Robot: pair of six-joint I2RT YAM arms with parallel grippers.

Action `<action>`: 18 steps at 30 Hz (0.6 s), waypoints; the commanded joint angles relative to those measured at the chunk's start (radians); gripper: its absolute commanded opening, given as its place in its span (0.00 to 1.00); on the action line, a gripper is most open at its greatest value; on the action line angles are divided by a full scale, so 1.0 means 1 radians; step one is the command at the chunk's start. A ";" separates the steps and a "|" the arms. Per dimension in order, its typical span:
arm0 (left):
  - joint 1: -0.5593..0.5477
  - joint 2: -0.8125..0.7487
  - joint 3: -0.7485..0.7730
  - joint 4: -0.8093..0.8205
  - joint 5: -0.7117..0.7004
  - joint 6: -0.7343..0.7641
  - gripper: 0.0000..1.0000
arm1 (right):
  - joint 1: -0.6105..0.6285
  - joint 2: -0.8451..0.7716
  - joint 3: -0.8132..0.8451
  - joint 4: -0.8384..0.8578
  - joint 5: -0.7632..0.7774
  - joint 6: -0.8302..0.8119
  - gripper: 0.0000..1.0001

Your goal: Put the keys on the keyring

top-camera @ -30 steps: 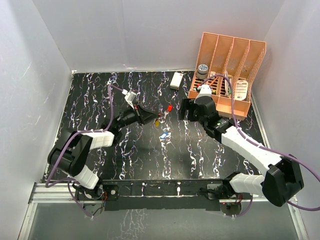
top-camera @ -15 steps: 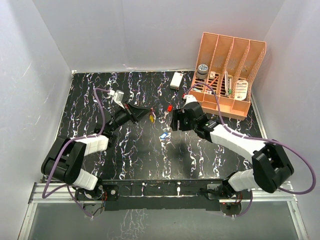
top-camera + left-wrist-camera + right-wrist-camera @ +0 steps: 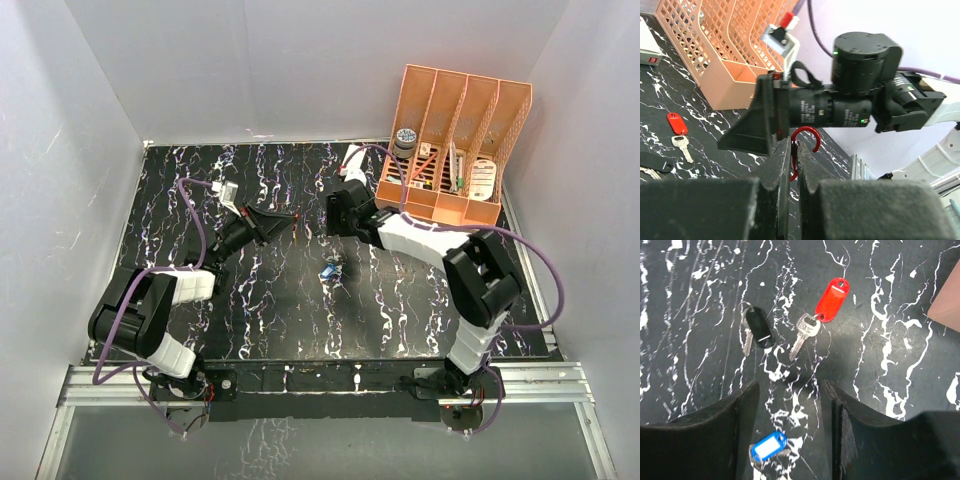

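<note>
A black tabletop (image 3: 280, 320) veined with white sits inside plain white walls (image 3: 250, 70), with an orange mesh file rack (image 3: 465, 110) standing at its far right corner. The left fingers (image 3: 780, 167) are pressed fully together on the keyring (image 3: 796, 161), a thin red clip held above the tabletop with its hooked end poking up past the fingertips. That hook sits higher than the right arm's black fingertips; whether they touch I cannot tell from this angle. The right fingers (image 3: 835, 405) stand partly apart, gripping nothing, and point down at the tabletop. The blue-tagged key (image 3: 768, 446) lies flat on the tabletop below them. The red-tagged key (image 3: 832, 297) and black-tagged key (image 3: 757, 330) lie side by side just beyond the fingertips, near each other but apart.
</note>
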 commanded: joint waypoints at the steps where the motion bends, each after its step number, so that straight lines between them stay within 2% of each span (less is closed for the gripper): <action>1: 0.019 -0.035 -0.007 0.093 0.029 0.004 0.00 | -0.001 0.076 0.086 -0.013 0.087 0.049 0.48; 6: 0.032 -0.041 -0.008 0.101 0.052 0.002 0.00 | -0.001 0.143 0.133 -0.034 0.105 0.100 0.43; 18: 0.054 0.024 -0.018 0.249 0.092 -0.085 0.00 | -0.003 0.158 0.138 -0.013 0.122 0.111 0.43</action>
